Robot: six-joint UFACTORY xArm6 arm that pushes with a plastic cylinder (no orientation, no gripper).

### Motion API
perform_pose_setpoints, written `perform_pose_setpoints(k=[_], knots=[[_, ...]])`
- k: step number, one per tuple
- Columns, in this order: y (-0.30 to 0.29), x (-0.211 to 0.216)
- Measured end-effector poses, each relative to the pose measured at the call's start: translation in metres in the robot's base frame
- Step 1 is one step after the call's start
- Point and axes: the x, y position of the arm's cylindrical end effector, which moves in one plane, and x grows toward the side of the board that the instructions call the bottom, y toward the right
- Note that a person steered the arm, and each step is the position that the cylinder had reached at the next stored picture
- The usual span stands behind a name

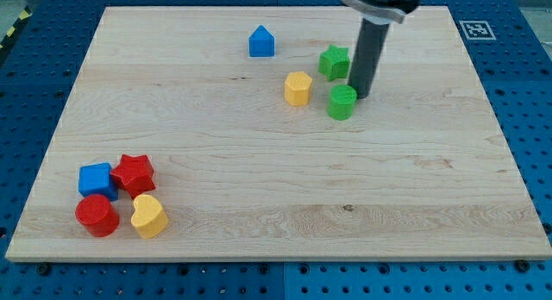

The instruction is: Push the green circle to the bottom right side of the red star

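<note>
The green circle (341, 102) sits in the upper middle of the wooden board (276, 179). My tip (360, 94) is just to the circle's right and slightly above it, touching or nearly touching its edge. The red star (134, 173) lies far away at the board's lower left, in a cluster with other blocks.
A green star (335, 62) sits just above the circle, left of my rod. A yellow hexagon (297, 89) lies to the circle's left, a blue house-shaped block (261, 42) further up-left. Around the red star are a blue cube (96, 179), a red circle (97, 215) and a yellow heart (148, 216).
</note>
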Motion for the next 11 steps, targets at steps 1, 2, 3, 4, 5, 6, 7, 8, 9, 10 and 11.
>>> perform_pose_setpoints(k=[1, 2, 3, 4, 5, 6, 7, 8, 9, 10, 11], knots=[[-0.030, 0.006], [-0.041, 0.037], [-0.041, 0.081], [-0.033, 0.112], [-0.008, 0.118], [-0.004, 0.134], [-0.029, 0.135], [-0.075, 0.135], [-0.105, 0.144], [-0.121, 0.162], [-0.121, 0.176]])
